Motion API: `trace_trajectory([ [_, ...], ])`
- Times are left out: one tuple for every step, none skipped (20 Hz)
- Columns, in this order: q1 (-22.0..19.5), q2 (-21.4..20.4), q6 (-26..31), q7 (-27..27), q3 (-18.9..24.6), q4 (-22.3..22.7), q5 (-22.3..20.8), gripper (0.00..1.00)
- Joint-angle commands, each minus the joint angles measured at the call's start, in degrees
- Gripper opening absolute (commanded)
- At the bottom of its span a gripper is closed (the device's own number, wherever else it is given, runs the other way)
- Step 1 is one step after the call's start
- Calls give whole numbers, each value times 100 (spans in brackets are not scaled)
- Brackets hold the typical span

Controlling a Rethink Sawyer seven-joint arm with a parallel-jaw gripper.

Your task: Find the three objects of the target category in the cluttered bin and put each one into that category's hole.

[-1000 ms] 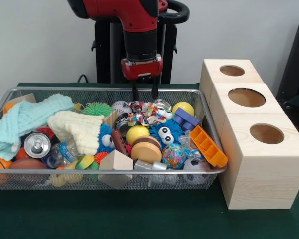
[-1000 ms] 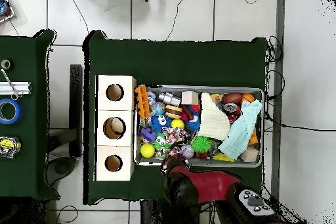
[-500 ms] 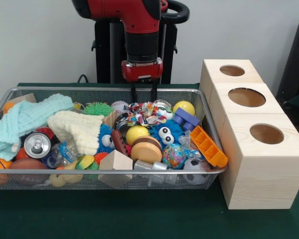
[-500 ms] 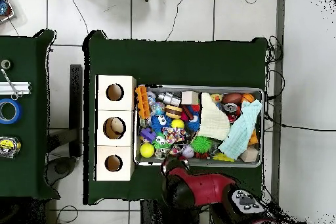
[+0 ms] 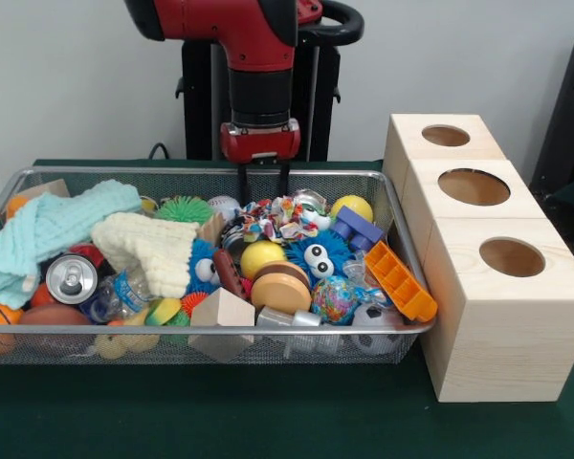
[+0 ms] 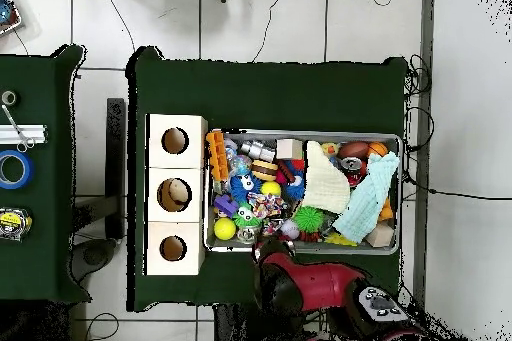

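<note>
- Above the far rim of the wire mesh bin (image 5: 14,182), the red and black arm's claw (image 5: 262,179) hung with its two thin fingers a little apart, holding nothing.
- Just below it lay a multicoloured patterned fabric scrunchie (image 5: 273,216) among the clutter, beside a yellow ball (image 5: 352,206).
- Right of the bin on the green counter (image 5: 268,421) stood three pale wooden boxes with round holes (image 5: 474,186).
- From overhead, the middle hole showed a pale object (image 6: 178,192) inside.

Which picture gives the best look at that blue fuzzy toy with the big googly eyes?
The front view: the blue fuzzy toy faces that camera, both eyes plain. The overhead view shows it much smaller among the clutter.
</note>
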Motion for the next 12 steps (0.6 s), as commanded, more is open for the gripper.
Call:
trace_trajectory([
  [-105, 241, -43, 614, 189, -1076, 23, 100],
  [-93, 283, -64, 635, 172, -1116, 54, 100],
  [-63, 323, -84, 634, 136, -1179, 74, 100],
  [-57, 343, -82, 629, 130, -1214, 77, 100],
  [-48, 379, -68, 634, 127, -1257, 100, 100],
  [-25, 416, -88, 657, 113, -1284, 131, 100],
  [-3, 454, -108, 681, 99, -1310, 162, 100],
  [24, 493, -134, 713, 81, -1326, 196, 100],
  [75, 570, -217, 774, 44, -1357, 263, 100],
  [97, 613, -283, 815, 30, -1369, 293, 100],
  [124, 642, -312, 876, 25, -1378, 363, 100],
  [152, 649, -314, 894, 16, -1395, 388, 100],
])
